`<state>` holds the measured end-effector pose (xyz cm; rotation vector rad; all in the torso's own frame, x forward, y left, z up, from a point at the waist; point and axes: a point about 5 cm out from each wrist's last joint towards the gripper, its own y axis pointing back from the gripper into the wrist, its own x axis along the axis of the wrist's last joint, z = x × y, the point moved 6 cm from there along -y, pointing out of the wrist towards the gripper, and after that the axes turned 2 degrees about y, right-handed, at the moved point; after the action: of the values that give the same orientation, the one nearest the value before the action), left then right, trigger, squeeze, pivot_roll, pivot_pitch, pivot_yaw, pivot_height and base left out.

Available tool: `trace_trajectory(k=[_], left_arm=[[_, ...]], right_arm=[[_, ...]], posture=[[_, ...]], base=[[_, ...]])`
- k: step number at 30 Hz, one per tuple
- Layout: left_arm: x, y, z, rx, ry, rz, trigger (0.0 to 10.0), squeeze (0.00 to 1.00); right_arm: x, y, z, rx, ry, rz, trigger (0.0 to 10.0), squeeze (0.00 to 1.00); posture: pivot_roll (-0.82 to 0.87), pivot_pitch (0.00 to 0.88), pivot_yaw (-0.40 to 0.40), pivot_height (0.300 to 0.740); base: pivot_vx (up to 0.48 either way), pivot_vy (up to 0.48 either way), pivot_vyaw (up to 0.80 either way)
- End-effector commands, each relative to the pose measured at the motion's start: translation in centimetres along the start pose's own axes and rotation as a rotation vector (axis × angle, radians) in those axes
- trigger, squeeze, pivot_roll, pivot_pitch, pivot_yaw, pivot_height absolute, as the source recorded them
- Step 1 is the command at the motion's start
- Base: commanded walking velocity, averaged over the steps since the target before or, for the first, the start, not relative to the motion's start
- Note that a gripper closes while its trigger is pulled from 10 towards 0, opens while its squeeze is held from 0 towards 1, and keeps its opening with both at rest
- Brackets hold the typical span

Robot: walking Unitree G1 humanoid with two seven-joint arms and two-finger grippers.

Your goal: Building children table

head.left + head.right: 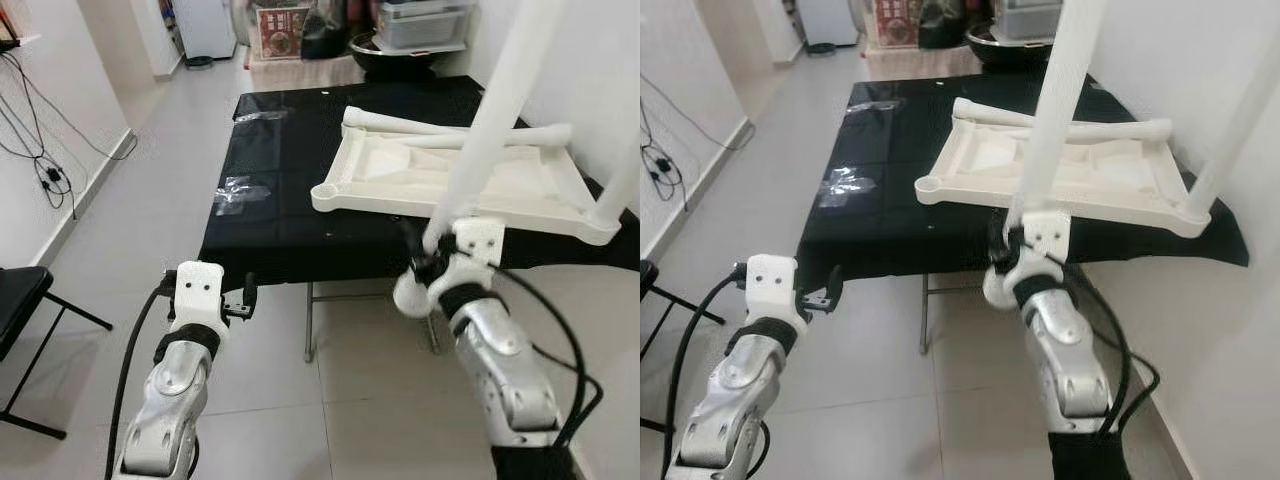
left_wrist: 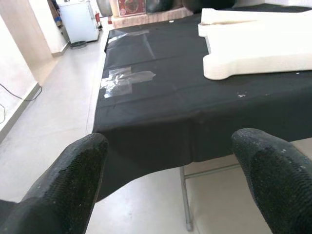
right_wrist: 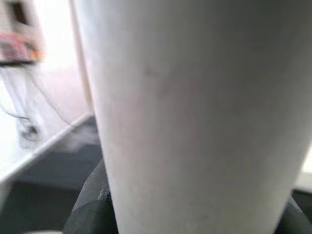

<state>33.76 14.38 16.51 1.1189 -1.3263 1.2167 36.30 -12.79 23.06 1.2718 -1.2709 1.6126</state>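
Observation:
The white children's table top (image 1: 400, 185) lies upside down on a table under a black cloth (image 1: 270, 235). One white leg (image 1: 620, 185) stands fitted at its near right corner, and two loose legs lie across its far side. My right gripper (image 1: 428, 258) is shut on another white leg (image 1: 495, 110) near its lower end, holding it upright in front of the table's near edge. The right wrist view has that leg (image 3: 195, 112) close up between black fingers (image 3: 90, 207). My left gripper (image 1: 243, 300) hovers open and empty in front of the cloth's near left corner (image 2: 146, 141).
Clear plastic wrap (image 1: 240, 190) lies on the cloth's left part. A black folding chair (image 1: 20, 300) stands at my left, with cables (image 1: 45, 165) on the left wall. A white wall runs close on the right. Boxes and a bowl (image 1: 400, 45) stand beyond the table.

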Motion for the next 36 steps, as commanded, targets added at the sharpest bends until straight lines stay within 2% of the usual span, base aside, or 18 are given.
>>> trace_trajectory(k=[1,4,6,8,10,13,17,25,36], left_arm=[[0.0,0.3,-0.2,-0.007,0.0,-0.002,10.0,0.0],[0.0,0.4,-0.1,-0.016,-0.006,-0.005,10.0,0.0],[-0.2,0.7,1.2,-0.075,-0.033,-0.012,10.0,0.0],[-0.3,0.8,1.4,-0.08,-0.035,-0.013,10.0,0.0],[-0.3,0.9,1.7,-0.089,-0.027,-0.017,10.0,0.0],[-0.4,1.0,1.9,-0.105,-0.027,-0.021,10.0,0.0],[-0.6,1.1,2.4,-0.133,-0.027,-0.029,10.0,0.0],[-0.4,1.0,3.5,-0.182,-0.031,-0.022,10.0,0.0],[-0.2,0.8,4.3,-0.214,-0.02,-0.019,10.0,0.0]], right_arm=[[0.8,-0.6,-2.2,0.087,-0.073,0.036,10.0,0.0],[0.9,-0.7,-2.5,0.092,-0.072,0.038,10.0,0.0],[0.2,-1.1,-3.5,0.105,-0.059,0.01,10.0,0.0],[-0.1,-1.0,-3.7,0.115,-0.047,-0.003,10.0,0.0],[0.2,-1.0,-3.9,0.121,-0.091,0.021,10.0,0.0],[-0.5,-0.9,-3.9,0.122,-0.115,-0.02,10.0,0.0],[-0.7,-0.9,-3.3,0.085,-0.123,-0.015,10.0,0.0],[-1.0,-1.0,-2.4,0.034,-0.105,-0.025,10.0,0.0],[-0.6,-1.4,-1.8,0.0,-0.101,-0.012,10.0,0.0]], posture=[[-0.09,0.061,0.001,0.74],[-0.08,0.063,-0.001,0.74],[-0.07,0.065,-0.003,0.74],[-0.06,0.067,-0.004,0.74],[-0.06,0.069,-0.003,0.74],[-0.06,0.07,0.001,0.74],[-0.06,0.07,0.002,0.74],[-0.06,0.057,0.003,0.74],[-0.07,0.057,0.006,0.74]], base=[[0.0,0.0,0.8],[0.0,0.0,0.59],[0.279,0.0,0.4],[0.307,0.0,0.8],[0.304,0.0,0.8],[0.285,0.0,0.0],[0.273,0.0,0.59],[0.252,0.0,0.0],[0.0,0.0,0.0]])
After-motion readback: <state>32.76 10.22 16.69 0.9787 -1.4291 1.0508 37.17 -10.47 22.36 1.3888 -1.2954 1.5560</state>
